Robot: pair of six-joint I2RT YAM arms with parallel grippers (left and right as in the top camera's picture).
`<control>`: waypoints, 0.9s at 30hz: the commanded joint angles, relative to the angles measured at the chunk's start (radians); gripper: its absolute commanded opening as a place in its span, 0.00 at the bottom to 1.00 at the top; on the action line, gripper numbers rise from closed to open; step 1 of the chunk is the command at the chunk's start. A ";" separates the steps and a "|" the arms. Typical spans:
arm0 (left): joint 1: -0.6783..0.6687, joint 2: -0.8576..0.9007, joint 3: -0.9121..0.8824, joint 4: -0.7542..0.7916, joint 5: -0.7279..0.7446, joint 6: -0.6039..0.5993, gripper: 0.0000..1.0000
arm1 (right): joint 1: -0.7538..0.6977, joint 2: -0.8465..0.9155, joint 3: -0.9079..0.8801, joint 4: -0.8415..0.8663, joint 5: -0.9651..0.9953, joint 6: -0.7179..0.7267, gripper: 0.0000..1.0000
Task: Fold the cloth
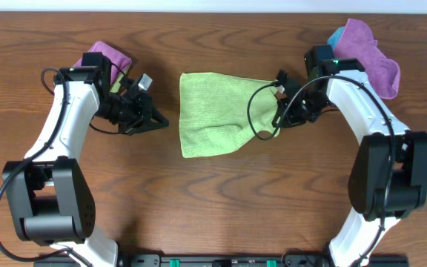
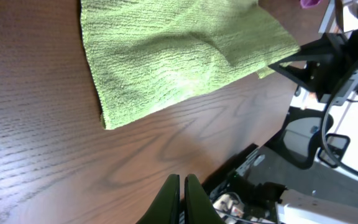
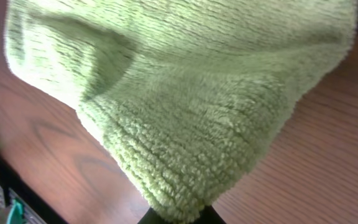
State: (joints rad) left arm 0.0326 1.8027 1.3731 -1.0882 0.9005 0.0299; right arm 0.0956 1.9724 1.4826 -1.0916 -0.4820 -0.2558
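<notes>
The lime-green cloth (image 1: 213,111) lies mostly flat in the middle of the wooden table, and its right side is drawn up and bunched toward my right gripper (image 1: 276,121). That gripper is shut on the cloth's right corner. In the right wrist view the cloth (image 3: 185,93) hangs in folds from the right gripper (image 3: 179,219) and fills most of the frame. My left gripper (image 1: 163,122) is shut and holds nothing, just left of the cloth's lower left corner and apart from it. In the left wrist view the left gripper (image 2: 184,182) points at bare wood below the cloth (image 2: 179,56).
A purple cloth (image 1: 373,55) with a small blue cloth (image 1: 336,35) beside it lies at the back right, behind my right arm. Another purple cloth (image 1: 110,55) lies at the back left by my left arm. The table's front edge (image 2: 253,155) shows in the left wrist view.
</notes>
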 commanded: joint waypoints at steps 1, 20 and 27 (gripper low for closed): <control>0.000 -0.024 0.002 -0.007 -0.026 0.061 0.06 | 0.002 -0.002 -0.004 0.004 -0.050 -0.022 0.01; -0.007 -0.024 -0.382 0.324 0.122 -0.046 0.64 | 0.004 -0.005 -0.004 0.014 -0.090 -0.018 0.02; -0.007 -0.024 -0.522 0.567 0.167 -0.168 0.64 | 0.004 -0.005 -0.004 0.017 -0.103 -0.018 0.02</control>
State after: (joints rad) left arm 0.0288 1.7931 0.8940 -0.5644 1.0294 -0.0692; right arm 0.0959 1.9720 1.4826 -1.0763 -0.5541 -0.2581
